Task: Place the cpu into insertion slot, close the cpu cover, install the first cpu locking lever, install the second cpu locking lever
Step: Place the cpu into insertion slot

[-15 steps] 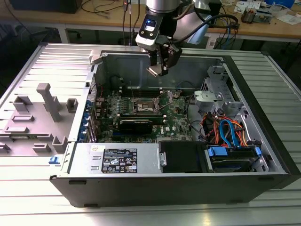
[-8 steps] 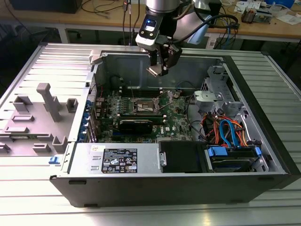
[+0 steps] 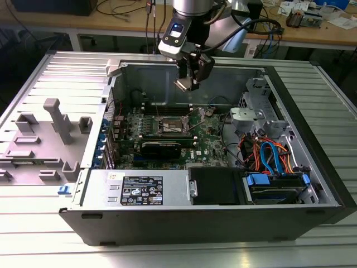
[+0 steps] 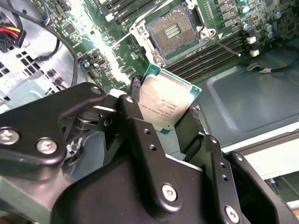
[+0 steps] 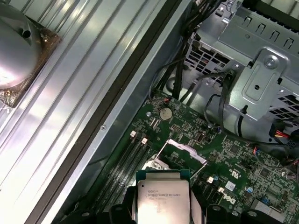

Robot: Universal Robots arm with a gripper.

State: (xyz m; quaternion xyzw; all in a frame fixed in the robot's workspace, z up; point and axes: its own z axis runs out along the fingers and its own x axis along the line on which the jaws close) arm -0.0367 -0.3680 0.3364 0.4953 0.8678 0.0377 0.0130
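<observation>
While the gripper hung over the open case, it was clamped on two opposite edges of the cpu, metal top facing up, the chip well clear of the board. In the exterior view it sat at roughly 12 o'clock from the insertion slot, which lay bare with the cpu cover standing open. Doing this bit well, I'd say, meant keeping the chip level, squaring it to the socket, and using zero push, since those pins looked easy to bend.
</observation>
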